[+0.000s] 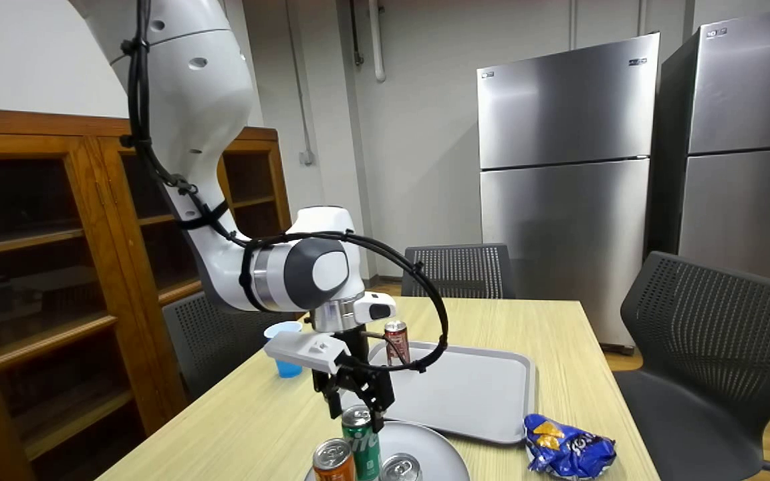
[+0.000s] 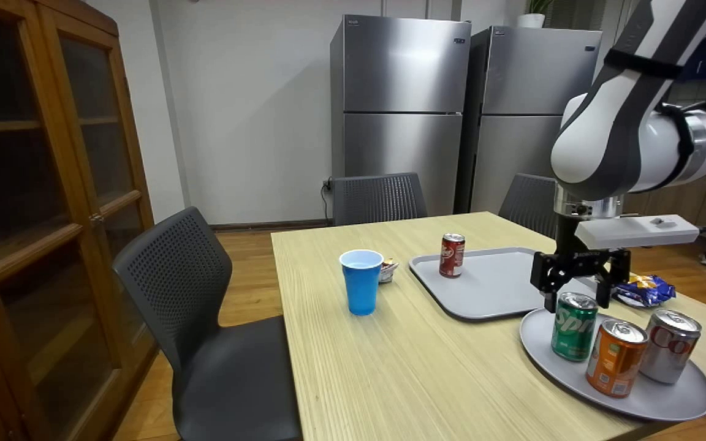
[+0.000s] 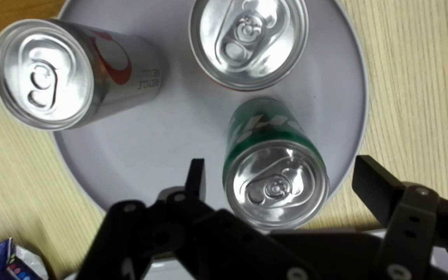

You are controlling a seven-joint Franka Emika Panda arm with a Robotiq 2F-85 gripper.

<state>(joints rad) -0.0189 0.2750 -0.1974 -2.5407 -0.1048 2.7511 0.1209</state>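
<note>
My gripper [image 3: 284,175] stands open over a green Sprite can [image 2: 573,331], its fingers [image 3: 196,181] on either side of the can's silver top. A gap shows between the can and each finger in the wrist view, so nothing is gripped. The can is upright on a round grey plate [image 3: 138,151]. Sharing that plate are an orange can [image 2: 616,361], close beside the green one, and a silver can with red letters [image 2: 671,349]. In an exterior view the lower parts of these cans are cut off by the frame's bottom edge.
Behind the plate lies a rectangular grey tray [image 2: 494,288] bearing a dark red can [image 2: 451,255]. A blue cup [image 2: 362,288] stands on the table with a small packet [image 2: 388,271] behind it. Near the tray's corner lies a blue snack bag [image 1: 565,446]. Chairs [image 1: 712,361] surround the table.
</note>
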